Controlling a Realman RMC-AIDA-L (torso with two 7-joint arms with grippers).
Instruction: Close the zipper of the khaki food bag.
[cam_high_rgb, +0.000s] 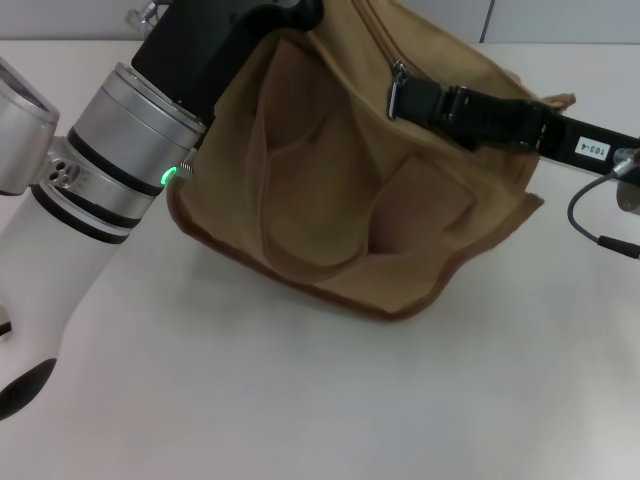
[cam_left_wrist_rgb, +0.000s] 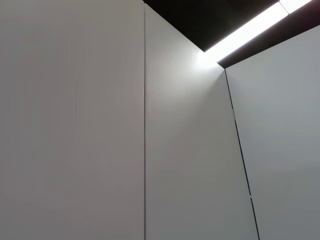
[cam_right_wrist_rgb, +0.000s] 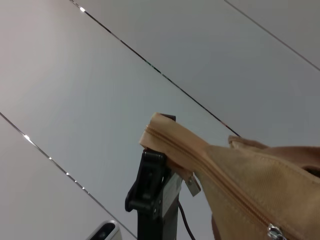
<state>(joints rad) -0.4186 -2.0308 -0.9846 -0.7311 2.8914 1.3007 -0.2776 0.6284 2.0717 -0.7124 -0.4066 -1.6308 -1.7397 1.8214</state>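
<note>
Head view: khaki food bag (cam_high_rgb: 350, 190) tipped on the desk (cam_high_rgb: 300, 400); right gripper (cam_high_rgb: 400, 95) reaches in from the right, jaws pinching the silver pull of the zipper (cam_high_rgb: 397, 88). Risk: bag slides or pull slips if the left hold gives. Left gripper at the bag's top-left corner, jaws hidden, cannot tell. Left wrist view: only wall panels. Right wrist view: the other arm's gripper (cam_right_wrist_rgb: 150, 185) clamps the zipper's far end.

A plain white table (cam_high_rgb: 300, 400) fills the foreground. Beyond it stand pale grey wall panels (cam_left_wrist_rgb: 75, 125), with a bright ceiling light strip (cam_left_wrist_rgb: 250, 30) above them.
</note>
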